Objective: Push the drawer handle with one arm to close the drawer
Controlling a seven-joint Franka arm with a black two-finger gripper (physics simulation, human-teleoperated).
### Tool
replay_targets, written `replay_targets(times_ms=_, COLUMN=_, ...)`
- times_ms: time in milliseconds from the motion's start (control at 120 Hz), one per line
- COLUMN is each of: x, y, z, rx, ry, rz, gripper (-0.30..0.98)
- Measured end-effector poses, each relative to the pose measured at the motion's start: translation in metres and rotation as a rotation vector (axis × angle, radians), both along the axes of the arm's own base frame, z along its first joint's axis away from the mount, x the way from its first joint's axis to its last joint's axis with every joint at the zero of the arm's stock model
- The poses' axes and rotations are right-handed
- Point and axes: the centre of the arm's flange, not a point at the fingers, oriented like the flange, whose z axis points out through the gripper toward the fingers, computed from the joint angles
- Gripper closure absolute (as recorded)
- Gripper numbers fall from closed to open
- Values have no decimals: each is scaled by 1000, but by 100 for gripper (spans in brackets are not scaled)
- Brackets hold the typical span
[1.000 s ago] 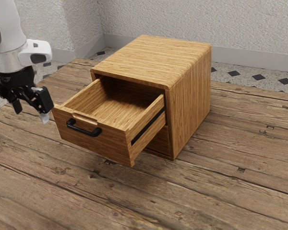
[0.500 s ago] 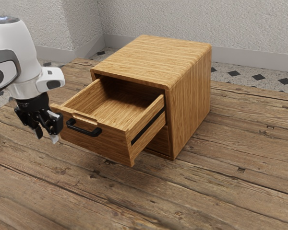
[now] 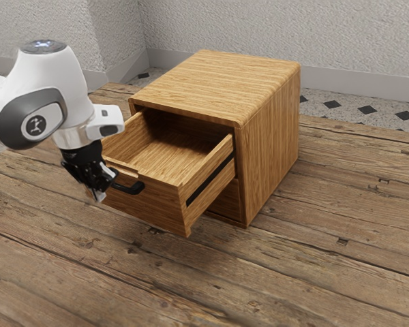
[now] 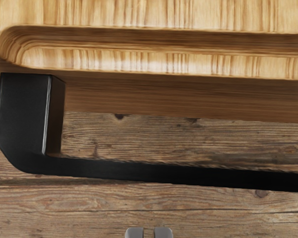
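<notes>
Black 2-finger gripper, narrowly parted, empty. Black bar-shaped handle – just ahead of it, on the extended striped-wood drawer. Likely faults: low contact slipping beneath the bar – or off-centre pushing, near 1 end, skewing the drawer.

Handle — one end hidden behind the tool

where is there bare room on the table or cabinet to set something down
The top of the cabinet is bare. So is the tabletop between the open drawer and the exterior view's lower edge, and along the cabinet's side facing that view's right. It's crowded at the handle, with the gripper close by.
</notes>
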Motion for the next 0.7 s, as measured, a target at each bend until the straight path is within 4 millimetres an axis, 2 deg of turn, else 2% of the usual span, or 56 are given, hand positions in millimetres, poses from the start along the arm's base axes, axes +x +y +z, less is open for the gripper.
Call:
replay_targets(times_ms=300, x=30, y=-12, z=-11, rx=-2, ry=-3, rz=-42, gripper=78)
replay_targets(times_ms=433, x=42, y=-16, z=-1, rx=1, ry=-30, rz=-57, gripper=78)
replay_targets(times_ms=700, x=65, y=-19, z=4, rx=-2, ry=-41, rz=-68, gripper=79)
